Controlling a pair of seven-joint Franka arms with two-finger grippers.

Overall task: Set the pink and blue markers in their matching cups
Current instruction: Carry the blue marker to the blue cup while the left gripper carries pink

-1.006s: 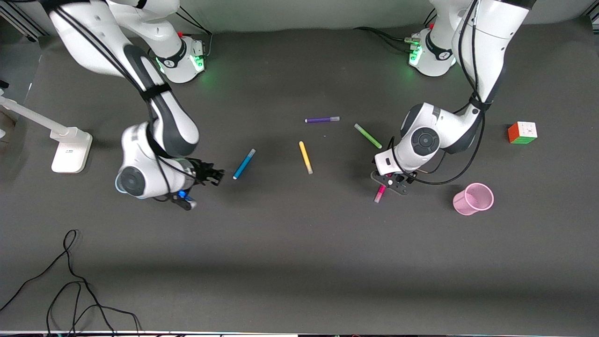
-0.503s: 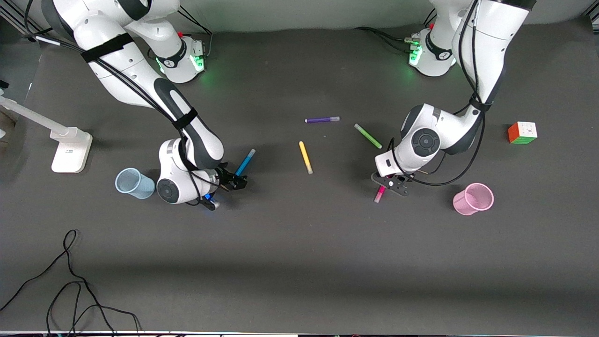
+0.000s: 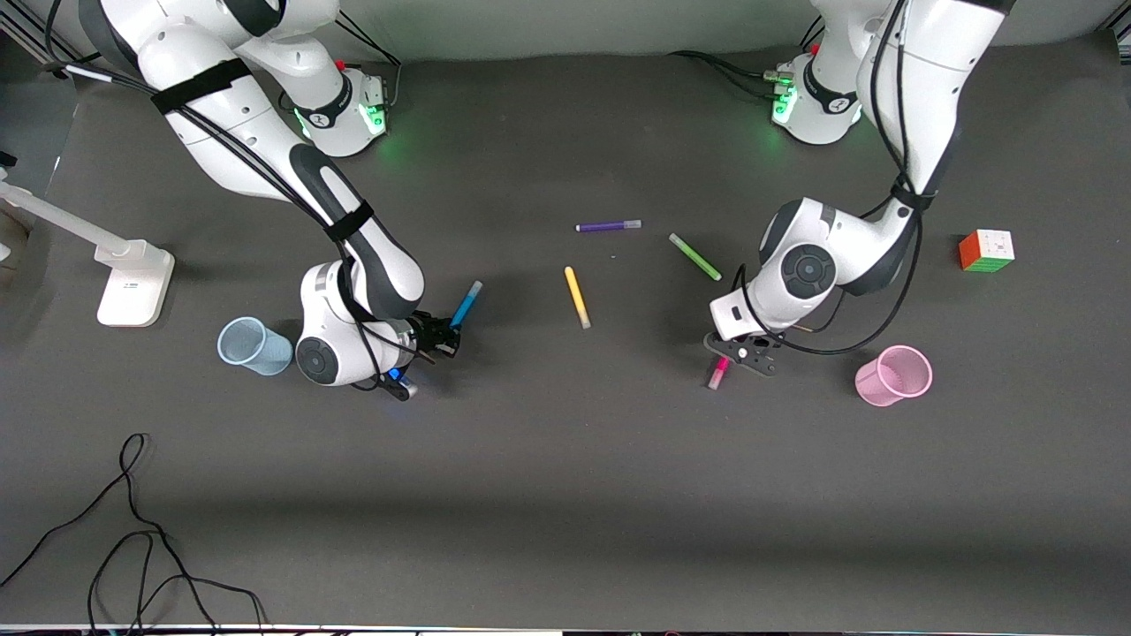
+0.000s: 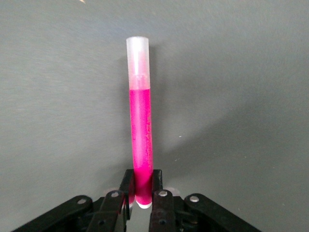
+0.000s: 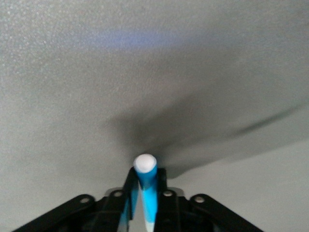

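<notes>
A dark grey matte table [image 3: 565, 495] fills the scene; a pale wall strip [image 3: 565, 26] runs along 12 o'clock.

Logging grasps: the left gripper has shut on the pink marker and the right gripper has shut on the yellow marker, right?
Not quite. The right gripper is shut on the blue marker, as the right wrist view shows; the left gripper does hold the pink marker.

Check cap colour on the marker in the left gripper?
Pale translucent white cap on the magenta-pink marker; left wrist view.
</notes>
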